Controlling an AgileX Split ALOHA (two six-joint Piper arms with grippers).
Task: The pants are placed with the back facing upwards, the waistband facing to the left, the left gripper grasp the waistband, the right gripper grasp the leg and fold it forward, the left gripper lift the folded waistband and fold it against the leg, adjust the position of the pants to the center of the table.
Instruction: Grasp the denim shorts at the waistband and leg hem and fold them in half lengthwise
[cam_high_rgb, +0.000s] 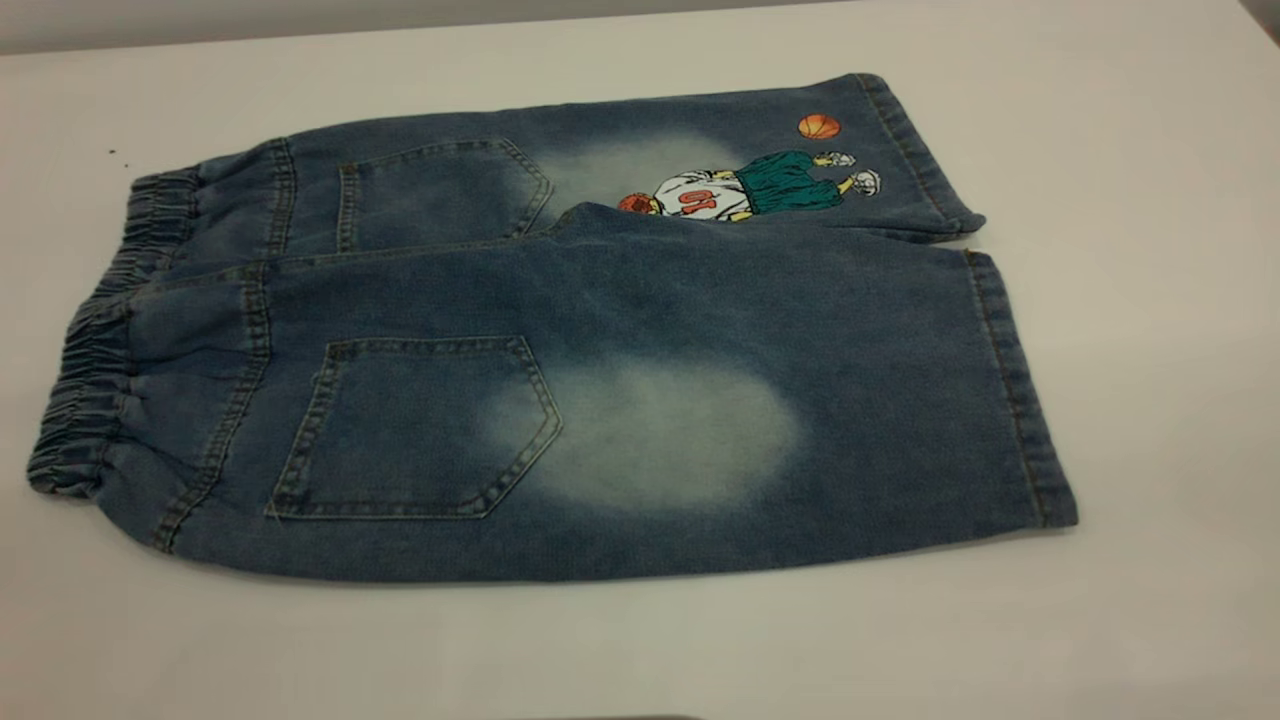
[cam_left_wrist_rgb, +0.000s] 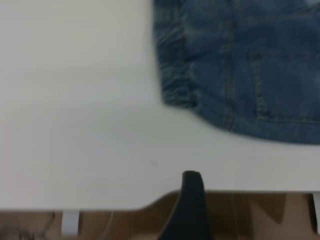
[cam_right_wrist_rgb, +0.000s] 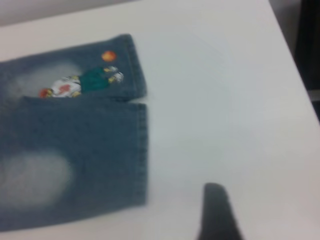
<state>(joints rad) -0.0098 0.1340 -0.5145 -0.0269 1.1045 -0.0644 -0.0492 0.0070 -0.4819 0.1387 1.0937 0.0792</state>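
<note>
Denim pants (cam_high_rgb: 560, 330) lay flat on table (cam_high_rgb: 1150, 200), back up, waistband (cam_high_rgb: 90, 380) left for left tool (cam_left_wrist_rgb: 190, 210); plain leg (cam_high_rgb: 800, 400) nearest. Neither tool's opening discernible.

Soft, even overhead light w/ no glare; the table (cam_high_rgb: 1130, 330) reads dull off-white, dimmer at exterior view's left edge. Thin shadow under the pants (cam_high_rgb: 600, 330) along lower hem. Both wrist views blurry, esp. dark foreground shapes.
</note>
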